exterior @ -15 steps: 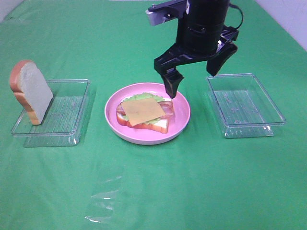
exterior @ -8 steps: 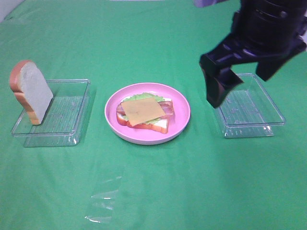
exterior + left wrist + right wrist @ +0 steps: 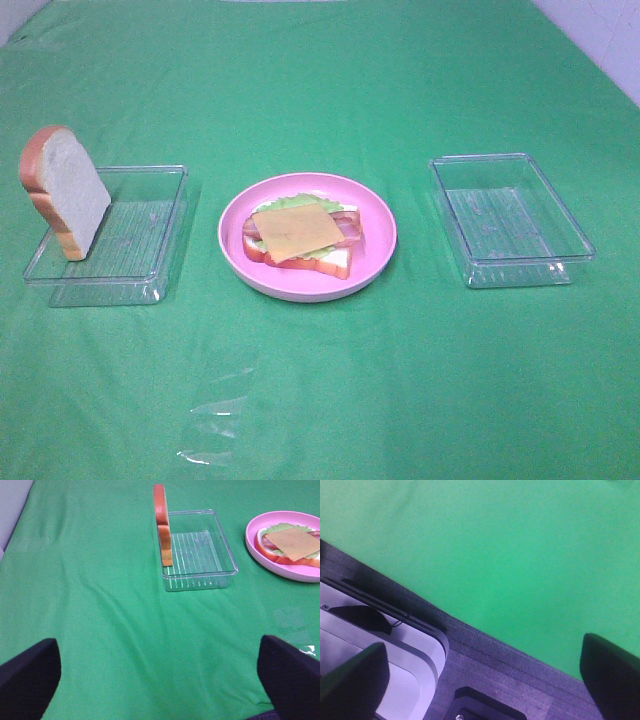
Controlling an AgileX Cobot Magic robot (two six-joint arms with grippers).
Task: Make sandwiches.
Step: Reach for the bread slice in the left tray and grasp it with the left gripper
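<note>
The sandwich point(image 3: 300, 236) lies on a round pink plate point(image 3: 372, 262) in mid-table: a bread slice, green lettuce, bacon strips, and a yellow cheese square point(image 3: 296, 228) uppermost. A second bread slice point(image 3: 66, 192) stands on edge at the left end of the left clear tray point(image 3: 140, 262). Neither arm shows in the exterior view. My left gripper point(image 3: 160, 676) is open and empty, well short of the tray point(image 3: 200, 575), the upright bread slice point(image 3: 161, 525) and the plate point(image 3: 257, 550). My right gripper point(image 3: 482, 680) is open and empty over the cloth's edge.
An empty clear tray point(image 3: 512, 262) sits right of the plate. A crinkled clear film point(image 3: 215, 425) lies on the green cloth near the front. The right wrist view shows the green cloth point(image 3: 520, 555) ending at a dark table rim point(image 3: 485, 650) with grey-white equipment point(image 3: 395, 665) beyond.
The right arm, which stood open over the plate's far right rim, swung right past the right tray and left the exterior view. Nothing on the table moved.
</note>
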